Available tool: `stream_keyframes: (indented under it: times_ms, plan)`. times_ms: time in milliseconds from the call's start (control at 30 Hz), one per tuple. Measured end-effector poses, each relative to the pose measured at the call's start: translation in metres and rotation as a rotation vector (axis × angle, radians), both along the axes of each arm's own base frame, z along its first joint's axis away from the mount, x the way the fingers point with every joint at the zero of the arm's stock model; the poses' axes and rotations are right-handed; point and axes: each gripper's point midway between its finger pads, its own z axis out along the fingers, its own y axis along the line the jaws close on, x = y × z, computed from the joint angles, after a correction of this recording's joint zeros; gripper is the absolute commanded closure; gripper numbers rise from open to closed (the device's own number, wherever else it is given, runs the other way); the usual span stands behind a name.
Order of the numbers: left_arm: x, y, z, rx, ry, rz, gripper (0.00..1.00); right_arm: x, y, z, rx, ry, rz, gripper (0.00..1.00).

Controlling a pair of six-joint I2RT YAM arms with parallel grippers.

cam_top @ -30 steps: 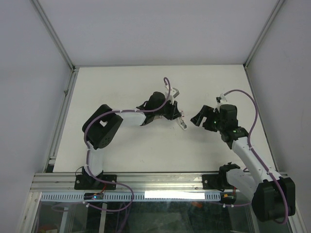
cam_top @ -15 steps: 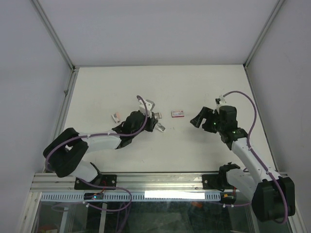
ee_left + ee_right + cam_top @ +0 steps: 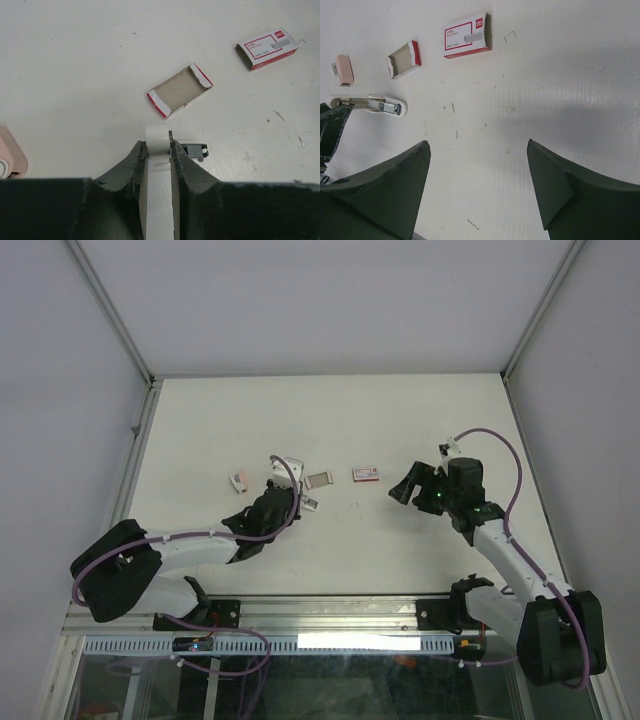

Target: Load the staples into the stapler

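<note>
Left gripper (image 3: 300, 498) (image 3: 157, 147) is pressed together on a white piece (image 3: 159, 137) (image 3: 382, 104) with a grey metal end. Can't tell if that piece belongs to the stapler.

Pink stapler (image 3: 238, 480) (image 3: 343, 69) lies on the table (image 3: 300, 410), left of the left gripper and apart from it. In the left wrist view only its corner shows, at the left edge.

Tray (image 3: 318, 478) (image 3: 180, 91) (image 3: 402, 59) lies open side up, just beyond the left gripper's tips and not touching them.

Red-and-white sleeve (image 3: 366, 475) (image 3: 267, 48) (image 3: 466, 36) lies flat to the right of the tray, between the two grippers. A loose staple (image 3: 510, 36) sits just beside its right end.

Right gripper (image 3: 405, 488) (image 3: 477, 150) is spread wide and holds nothing. It hangs over bare table to the right of the sleeve, clear of it.
</note>
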Motion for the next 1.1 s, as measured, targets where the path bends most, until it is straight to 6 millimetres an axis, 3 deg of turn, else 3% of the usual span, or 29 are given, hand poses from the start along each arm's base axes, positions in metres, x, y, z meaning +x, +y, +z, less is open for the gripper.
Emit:
stream_keyframes:
  times_ms: [367, 633, 900, 1100]
  plan:
    - [-0.013, -0.011, -0.023, 0.168, 0.009, -0.008, 0.86, 0.001, 0.000, -0.001, 0.000, -0.001, 0.000, 0.20]
    - [-0.012, -0.022, -0.024, 0.233, -0.013, -0.010, 0.64, 0.001, 0.000, -0.002, -0.001, 0.002, 0.000, 0.20]
    - [-0.029, -0.041, -0.036, 0.225, 0.038, -0.122, 0.48, 0.001, 0.000, -0.002, -0.001, 0.001, 0.000, 0.20]
    - [-0.038, -0.047, -0.034, 0.173, 0.080, -0.158, 0.25, -0.001, 0.004, 0.000, 0.008, -0.017, 0.037, 0.19]
